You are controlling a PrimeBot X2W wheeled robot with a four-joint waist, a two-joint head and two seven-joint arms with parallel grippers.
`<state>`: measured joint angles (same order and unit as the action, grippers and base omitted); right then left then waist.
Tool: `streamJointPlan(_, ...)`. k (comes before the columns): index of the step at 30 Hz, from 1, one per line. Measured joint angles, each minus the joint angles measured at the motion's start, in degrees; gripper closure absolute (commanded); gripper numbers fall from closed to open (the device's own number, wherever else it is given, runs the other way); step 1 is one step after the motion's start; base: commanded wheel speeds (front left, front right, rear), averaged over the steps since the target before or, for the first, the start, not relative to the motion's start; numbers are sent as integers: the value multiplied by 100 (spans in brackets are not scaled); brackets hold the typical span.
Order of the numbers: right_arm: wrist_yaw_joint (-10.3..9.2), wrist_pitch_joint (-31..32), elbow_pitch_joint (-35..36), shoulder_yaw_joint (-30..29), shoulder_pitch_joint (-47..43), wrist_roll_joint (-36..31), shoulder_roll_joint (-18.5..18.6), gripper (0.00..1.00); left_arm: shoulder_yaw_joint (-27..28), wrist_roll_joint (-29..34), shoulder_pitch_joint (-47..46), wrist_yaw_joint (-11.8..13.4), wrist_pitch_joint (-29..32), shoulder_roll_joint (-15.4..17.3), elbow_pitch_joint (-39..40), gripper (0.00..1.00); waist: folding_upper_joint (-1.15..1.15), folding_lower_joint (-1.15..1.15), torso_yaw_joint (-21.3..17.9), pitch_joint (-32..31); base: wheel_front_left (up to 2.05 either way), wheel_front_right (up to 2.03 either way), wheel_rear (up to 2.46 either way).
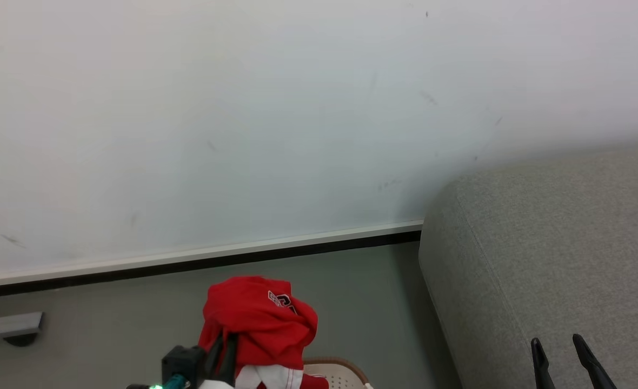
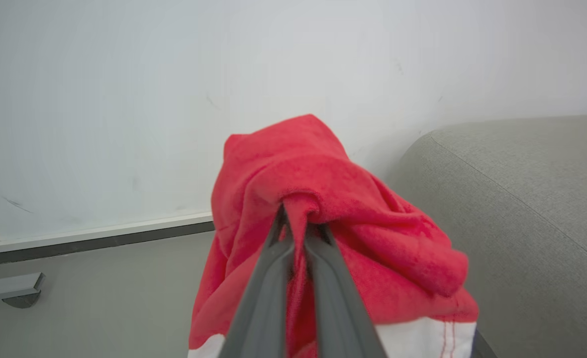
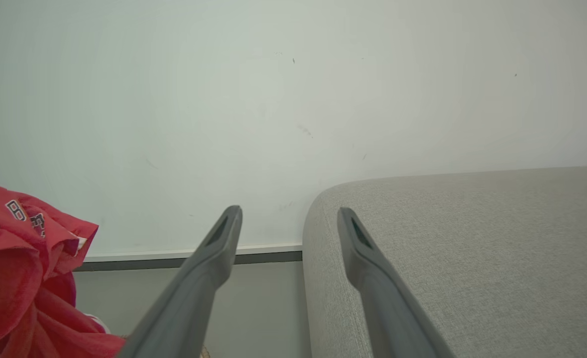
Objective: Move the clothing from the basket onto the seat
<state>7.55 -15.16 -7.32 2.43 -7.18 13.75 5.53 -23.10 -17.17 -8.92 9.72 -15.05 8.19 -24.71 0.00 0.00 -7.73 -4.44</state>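
Starting on my left, the left gripper point(image 2: 298, 219) has its jaws pinched tight on a bunched fold of the clothing point(image 2: 363, 233). The red fabric drapes over and around the fingers, with a white panel hanging lowest. I'd say a gathered ridge was picked so the whole garment travels as one bundle.

Below it, a curve of the basket point(image 1: 334, 361) rim peeks in at the head view's bottom edge, so the bundle hangs above the basket. I can't tell whether its lowest hem is free of the rim, because the frame cuts it off.

A strip of bare floor point(image 1: 384, 302) separates that from the seat point(image 1: 540, 243) on the right. The right gripper point(image 1: 559, 348) hovers in front of the seat's grey cushion, jaws wide apart and holding nothing, probably parked off the carry path. What remains, as I judge it, is a rightward carry across the gap.
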Motion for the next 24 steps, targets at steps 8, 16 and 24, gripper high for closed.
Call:
streamJointPlan(8,0,0,-16,32,-1,-4,16,0,3,-52,69,52,42,74,225,100,0,0,10,-79,0,0,0)
streamJointPlan(16,0,0,-33,65,-1,-4,16,0,-11,-62,88,93,93,133,383,100,0,0,26,-105,0,0,0)
streamJointPlan(24,0,0,-34,78,-3,-4,16,0,-49,-71,126,143,159,171,586,100,0,0,47,-118,0,0,0)
